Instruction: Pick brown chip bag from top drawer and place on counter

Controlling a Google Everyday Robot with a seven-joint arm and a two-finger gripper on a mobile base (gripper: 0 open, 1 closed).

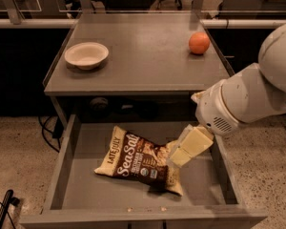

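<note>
The brown chip bag (136,159) lies flat in the open top drawer (81,185), near the middle, with "Late July" and "Sea Salt" lettering facing up. My gripper (180,152) hangs from the white arm on the right and reaches down into the drawer. Its cream fingers (193,144) sit over the bag's right end, right at its edge. The counter (143,56) is the grey tabletop above the drawer.
A white bowl (86,55) stands on the counter's left side. An orange (199,43) rests at the counter's right back. The drawer's side walls (61,163) flank the bag. Office chairs and desks stand behind the counter.
</note>
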